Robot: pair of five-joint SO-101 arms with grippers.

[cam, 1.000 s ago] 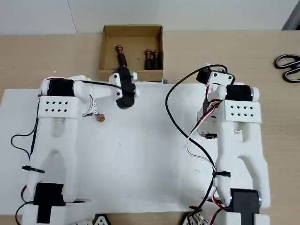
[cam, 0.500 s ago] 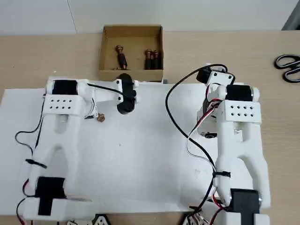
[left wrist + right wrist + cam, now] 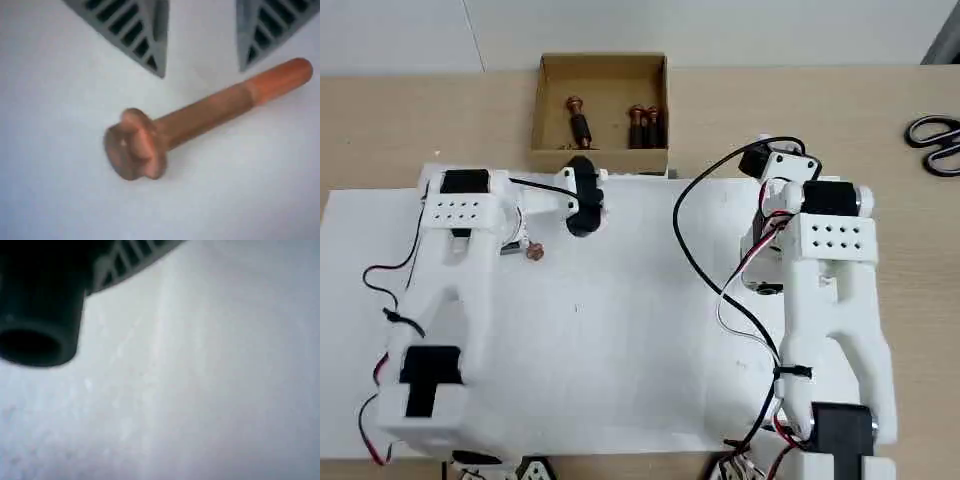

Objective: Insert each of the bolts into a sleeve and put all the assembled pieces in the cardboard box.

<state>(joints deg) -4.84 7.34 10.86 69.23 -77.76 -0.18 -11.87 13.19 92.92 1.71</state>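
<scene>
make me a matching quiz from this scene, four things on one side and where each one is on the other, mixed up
Things:
1. loose bolt
2. black sleeve
3. scissors
4. assembled pieces

Places:
a. inside the cardboard box
b. on the bare wooden table, off the white sheet
c. flat on the white sheet, below the open left claw
d. held in the right claw

Pairs: 1-c, 2-d, 3-b, 4-a

Copper-brown bolt (image 3: pixel 200 114) on white sheet (image 3: pixel 620 330). Grey, ribbed pattern on 2 fingers (image 3: pixel 135 30). Black sleeve (image 3: pixel 37 315). Plain brown cardboard box (image 3: pixel 610 88); light wood-coloured table (image 3: pixel 420 110). 2 white arms (image 3: pixel 830 260).
</scene>
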